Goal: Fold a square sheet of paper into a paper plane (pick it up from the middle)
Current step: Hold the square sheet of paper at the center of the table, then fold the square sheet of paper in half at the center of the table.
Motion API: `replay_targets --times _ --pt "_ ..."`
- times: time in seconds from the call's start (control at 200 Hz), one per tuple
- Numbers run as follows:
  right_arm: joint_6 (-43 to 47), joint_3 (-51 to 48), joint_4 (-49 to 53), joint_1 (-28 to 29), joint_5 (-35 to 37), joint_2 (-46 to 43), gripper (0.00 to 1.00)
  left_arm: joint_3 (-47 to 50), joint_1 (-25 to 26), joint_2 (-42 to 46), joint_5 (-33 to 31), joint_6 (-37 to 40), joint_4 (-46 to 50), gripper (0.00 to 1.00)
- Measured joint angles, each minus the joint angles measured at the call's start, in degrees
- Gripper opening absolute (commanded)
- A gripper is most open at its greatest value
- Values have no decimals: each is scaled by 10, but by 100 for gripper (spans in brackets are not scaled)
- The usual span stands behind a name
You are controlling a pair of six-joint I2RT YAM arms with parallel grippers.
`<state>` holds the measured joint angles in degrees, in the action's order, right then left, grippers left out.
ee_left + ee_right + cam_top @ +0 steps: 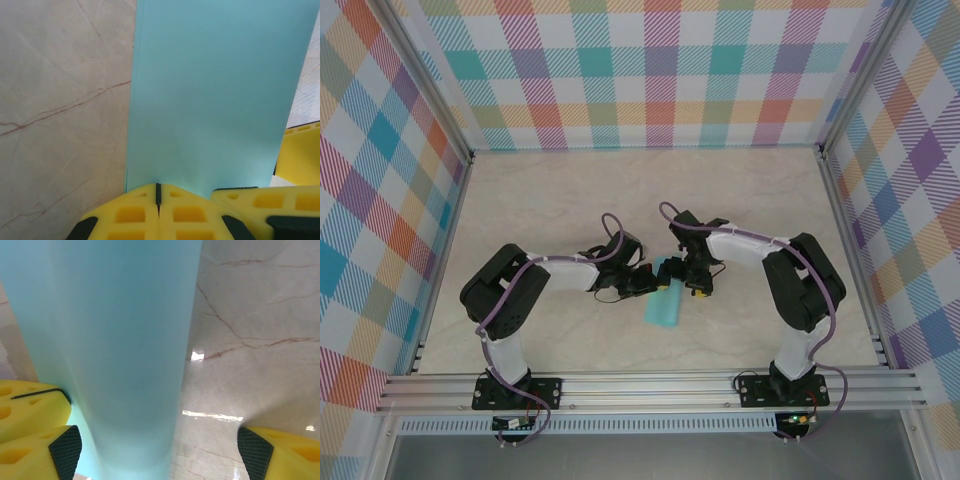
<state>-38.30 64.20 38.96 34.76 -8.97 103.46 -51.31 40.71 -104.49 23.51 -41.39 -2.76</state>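
Arms: two, bolted side by side at the near edge, both elbows bent inward so the wrists meet over the middle of the table (550, 190).
Paper plane: one, the paper plane (662, 305), light cyan, seen here as a long, narrow folded band; no pointed nose can be made out.
Place of the paper: mid-table between the two wrists, its long side running from beyond the grippers toward the near edge in the top view.
Left gripper: one, the left gripper (157, 192), its two yellow fingers pressed flat together with only a thin seam between them; the cyan sheet (215, 90) runs on beneath the shut fingertips, which press on top of it.
Right gripper: one, the right gripper (155, 440), standing wide, its fingers (280, 450) far apart; the paper (115, 340) passes between them, close to the left-hand finger. Whether it touches that finger cannot be told.
Grippers together: just beside each other (645, 283) (695, 285) about midway along the paper.
Walls: three, in a pastel check.
Table surface: one, pale marble with thin brown veins (60, 100).
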Motion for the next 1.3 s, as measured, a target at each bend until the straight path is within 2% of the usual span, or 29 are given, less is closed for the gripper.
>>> replay_targets --times 0.06,0.125,0.25,0.345,0.45,0.54,0.8,1.3 --pt "0 -15 -7 -5 14 -20 86 2 0 1 0 0 -3 0" --pt "0 -38 -16 -17 23 -52 82 2 0 1 0 0 -4 0" --pt "-5 -85 -49 -43 13 -139 55 2 0 1 0 0 -4 0" --pt "-14 -120 -91 -60 -18 -195 41 2 0 1 0 0 -4 0" --pt "-19 -147 -133 -64 -60 -216 20 2 0 1 0 0 -4 0" --pt "-24 -162 -161 -64 -91 -214 8 2 0 1 0 0 -4 0" --pt "-33 -171 -220 -65 -157 -186 5 2 0 1 -1 0 -4 0" --pt "-42 -195 -279 -77 -205 -141 6 2 0 1 -1 0 -4 0"
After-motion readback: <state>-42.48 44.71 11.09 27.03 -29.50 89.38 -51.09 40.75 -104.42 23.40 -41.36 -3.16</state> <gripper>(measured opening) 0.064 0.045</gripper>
